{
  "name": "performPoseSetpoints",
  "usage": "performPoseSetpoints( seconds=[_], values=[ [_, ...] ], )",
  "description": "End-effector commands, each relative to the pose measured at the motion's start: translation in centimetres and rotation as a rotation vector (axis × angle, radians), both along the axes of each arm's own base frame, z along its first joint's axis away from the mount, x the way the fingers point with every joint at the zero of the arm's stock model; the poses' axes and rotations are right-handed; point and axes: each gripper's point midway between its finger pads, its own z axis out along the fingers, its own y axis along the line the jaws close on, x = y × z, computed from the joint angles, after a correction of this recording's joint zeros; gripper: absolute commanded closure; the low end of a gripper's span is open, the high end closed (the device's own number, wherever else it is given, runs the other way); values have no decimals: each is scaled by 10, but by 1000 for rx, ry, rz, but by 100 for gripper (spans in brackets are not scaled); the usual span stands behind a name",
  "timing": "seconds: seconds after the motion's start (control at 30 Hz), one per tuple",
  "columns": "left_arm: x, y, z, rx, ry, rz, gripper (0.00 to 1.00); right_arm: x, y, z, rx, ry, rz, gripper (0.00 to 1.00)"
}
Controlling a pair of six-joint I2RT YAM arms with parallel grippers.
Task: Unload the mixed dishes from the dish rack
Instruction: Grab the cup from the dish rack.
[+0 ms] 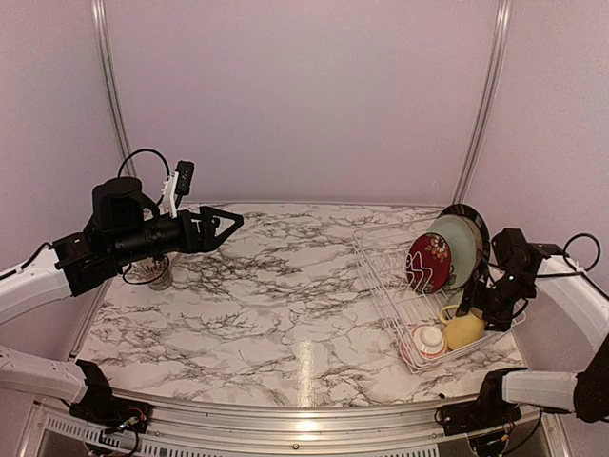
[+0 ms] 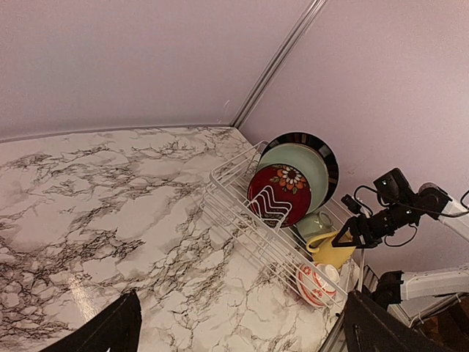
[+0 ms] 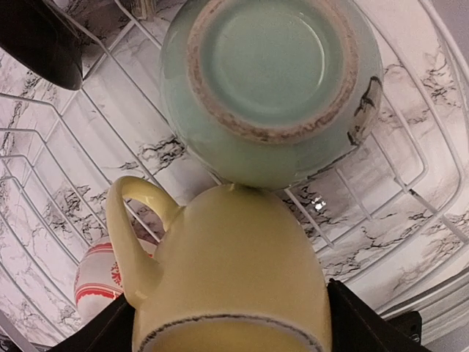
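Top external view takes in a white marble-look table [image 1: 266, 286] with dark veins. It is glossy enough to throw back a streak of light near the front edge. Plain lilac walls [image 1: 304, 95] enclose it, with metal strips [image 1: 487, 95] running up the corners.

The rack [image 1: 381, 295] sits on the table's right side. Its long axis runs from the near edge toward the back wall, skewed a little leftward at the far end. Three plates stand on edge at that far end, faces turned toward the near left. The red plate [image 1: 428, 262] is in front, the green plate [image 1: 461, 243] behind it, and the black-rimmed plate [image 1: 473, 214] rearmost.

The yellow mug [image 1: 464, 330] is at the rack's near end, its handle pointing left toward the table's middle. Just beside it, in the near corner, is the red-rimmed bowl [image 1: 428, 340], whose red marks are too blurred to read. In the right wrist view the green bowl [image 3: 267, 81] shows its base and foot ring and touches the mug's far side.

The right gripper [image 1: 473, 307] is clamped on the yellow mug, one finger against each side. The left gripper [image 1: 226, 224] hangs over the table's left part and points right toward the rack. Its fingers are spread wide with nothing between them. Under that arm a printed mug [image 1: 158, 274] stands on the table, its print too small to read.
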Motion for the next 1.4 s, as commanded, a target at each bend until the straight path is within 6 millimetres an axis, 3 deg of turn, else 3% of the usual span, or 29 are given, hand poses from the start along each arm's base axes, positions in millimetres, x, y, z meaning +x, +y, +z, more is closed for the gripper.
performPoseSetpoints(
  seconds=[0.0,0.37,0.53,0.73,0.9,1.23,1.37],
  values=[
    [-3,4,2,14,-10,6,1,7,4,-1,31,-20,4,18],
    [-4,5,4,9,-8,9,1,18,-6,-8,-19,-25,-40,11],
    [-6,8,6,8,-12,16,1,19,-5,-8,-10,-40,-43,16],
    [-4,9,3,17,-13,25,1,17,-3,-5,-2,-60,-31,41],
    [-3,5,3,15,-5,14,1,17,2,7,26,-85,-28,56],
    [7,5,4,0,20,55,1,33,-7,66,-39,-273,-4,98],
    [10,0,5,-28,51,59,1,44,-1,98,-29,-393,54,100]
  ],
)
